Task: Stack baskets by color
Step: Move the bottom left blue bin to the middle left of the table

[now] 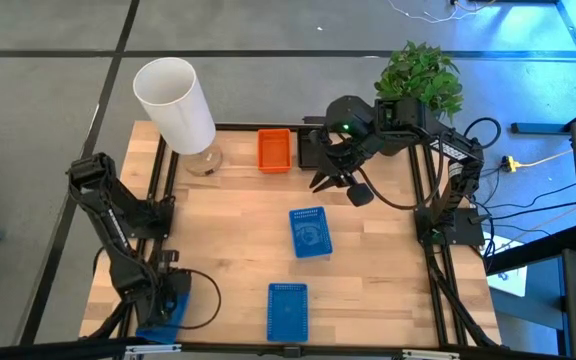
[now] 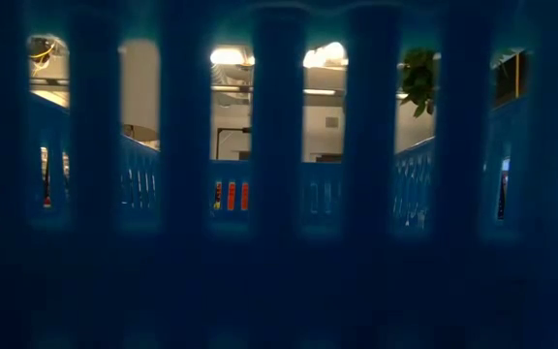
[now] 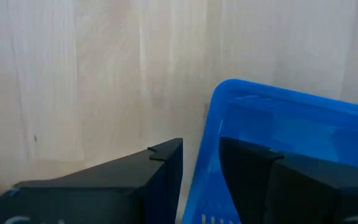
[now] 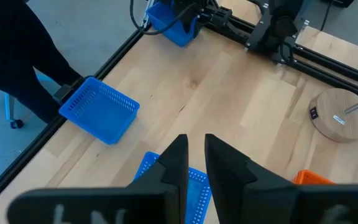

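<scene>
From above, the wooden table (image 1: pixel 238 250) sits on a grey floor; at 12 o'clock an orange basket (image 1: pixel 274 149) lies beside a black basket (image 1: pixel 313 150), a blue basket (image 1: pixel 309 231) near centre, another blue basket (image 1: pixel 287 309) at 6. A white cylinder (image 1: pixel 173 104) stands at 11, a plant (image 1: pixel 423 78) at 1. The right gripper (image 1: pixel 333 183) hovers empty near the black basket, fingers narrowly parted. Low down, blue mesh (image 2: pixel 279 242) blocks nearly everything — ceiling lights beyond. At 7 o'clock, the left gripper (image 3: pixel 201 171) straddles a blue basket's wall (image 3: pixel 278 124).
</scene>
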Controlling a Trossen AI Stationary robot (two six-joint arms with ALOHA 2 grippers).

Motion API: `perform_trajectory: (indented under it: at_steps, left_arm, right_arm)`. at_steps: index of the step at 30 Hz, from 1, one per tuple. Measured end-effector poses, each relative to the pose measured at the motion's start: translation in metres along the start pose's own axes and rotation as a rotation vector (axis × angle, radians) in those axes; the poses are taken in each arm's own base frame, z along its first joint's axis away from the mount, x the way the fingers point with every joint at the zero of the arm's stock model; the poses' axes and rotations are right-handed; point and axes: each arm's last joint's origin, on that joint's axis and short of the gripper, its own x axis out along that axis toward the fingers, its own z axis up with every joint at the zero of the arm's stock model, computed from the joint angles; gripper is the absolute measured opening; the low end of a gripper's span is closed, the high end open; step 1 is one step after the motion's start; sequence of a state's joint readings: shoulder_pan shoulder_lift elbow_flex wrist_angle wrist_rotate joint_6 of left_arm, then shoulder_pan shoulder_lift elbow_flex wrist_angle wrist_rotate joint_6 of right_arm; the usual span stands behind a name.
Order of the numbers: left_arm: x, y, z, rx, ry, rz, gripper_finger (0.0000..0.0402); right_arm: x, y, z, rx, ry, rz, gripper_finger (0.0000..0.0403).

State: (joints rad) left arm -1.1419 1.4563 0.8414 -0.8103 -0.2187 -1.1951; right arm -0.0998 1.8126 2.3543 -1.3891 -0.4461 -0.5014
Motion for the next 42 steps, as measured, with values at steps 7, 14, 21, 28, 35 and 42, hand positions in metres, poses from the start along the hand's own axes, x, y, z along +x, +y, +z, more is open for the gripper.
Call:
perform_trajectory:
  at_steps: [7, 14, 21, 28, 35, 42]
  left_arm:
    - [0.008, 0.005, -0.004, -0.003, 0.009, 0.014, 0.0096]
    - [0.019, 0.009, -0.009, 0.003, 0.087, -0.037, 0.0053]
    - [0.018, 0.008, 0.006, -0.044, 0.117, -0.094, 0.0002]
    - [-0.002, 0.003, 0.040, -0.046, 0.069, -0.134, 0.0000]
    - [-0.036, 0.019, 0.077, -0.017, 0.030, -0.091, 0.0000]
    - [-0.060, 0.056, 0.098, -0.008, 0.008, -0.055, 0.0000]
  right_arm:
    - [0.000, 0.000, 0.000, 0.003, 0.000, 0.000, 0.0055]
    - [0.000, 0.000, 0.000, 0.003, 0.000, 0.000, 0.0055]
    - [0.000, 0.000, 0.000, 0.004, 0.000, -0.001, 0.0055]
    - [0.000, 0.000, 0.000, 0.003, -0.001, -0.001, 0.0055]
    - [0.000, -0.001, 0.001, -0.003, -0.009, -0.006, 0.0055]
    - [0.000, -0.001, 0.001, -0.004, -0.010, -0.006, 0.0055]
